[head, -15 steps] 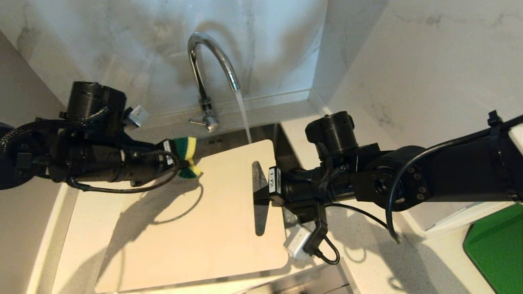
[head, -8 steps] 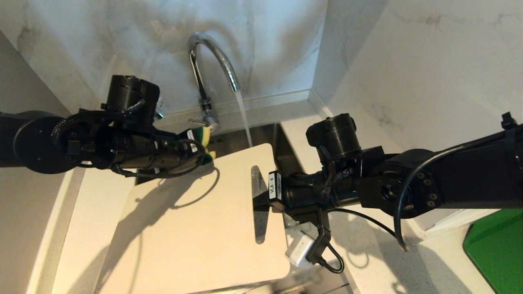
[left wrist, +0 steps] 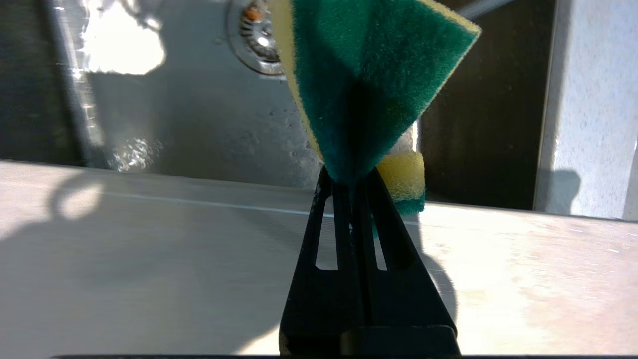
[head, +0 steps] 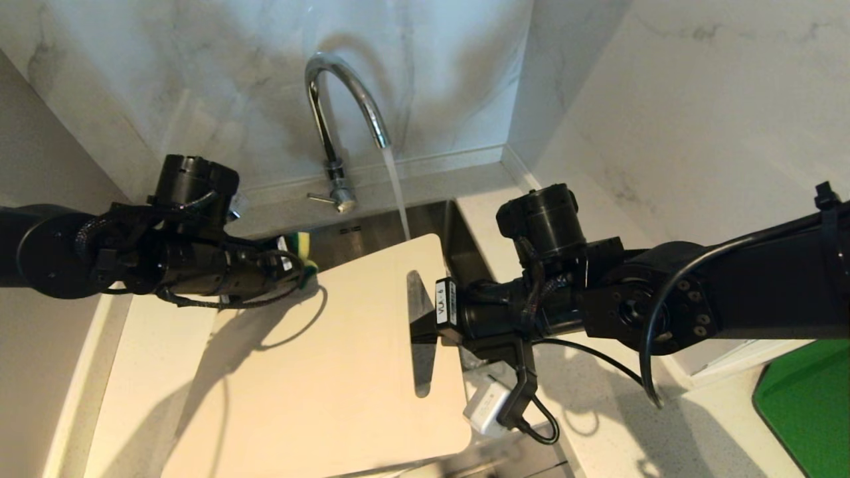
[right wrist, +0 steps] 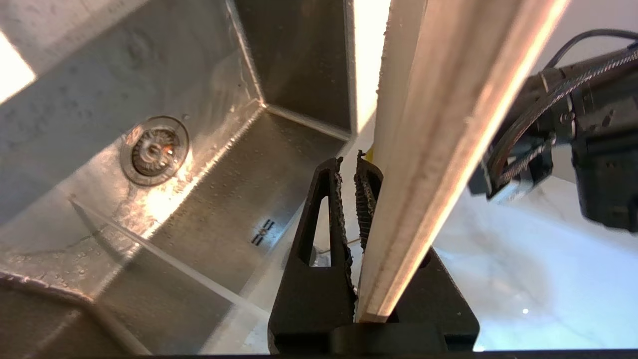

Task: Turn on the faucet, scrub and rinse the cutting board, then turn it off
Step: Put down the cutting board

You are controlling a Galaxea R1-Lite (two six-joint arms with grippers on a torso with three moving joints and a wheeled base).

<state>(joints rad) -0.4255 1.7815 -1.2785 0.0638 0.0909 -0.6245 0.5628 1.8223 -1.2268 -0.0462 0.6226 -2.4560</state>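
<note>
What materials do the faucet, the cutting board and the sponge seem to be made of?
The faucet looks like chrome-plated metal: mirror-bright with sharp reflections. The cutting board seems plastic: thin, smooth, matte, evenly cream. The sponge shows yellow foam under a fuzzy green scouring layer, and it folds softly in the left gripper.

The left end effector point(head: 302, 255), clamped on a green-and-yellow sponge point(head: 304, 247), has shifted: a second ago it hung over the cutting board point(head: 332, 358) near its far left corner, then swung up toward the faucet point(head: 335, 119) lever, and now sits lower, back at the board's far edge. The board's far edge has dropped slightly in the head view since the first picture.
</note>
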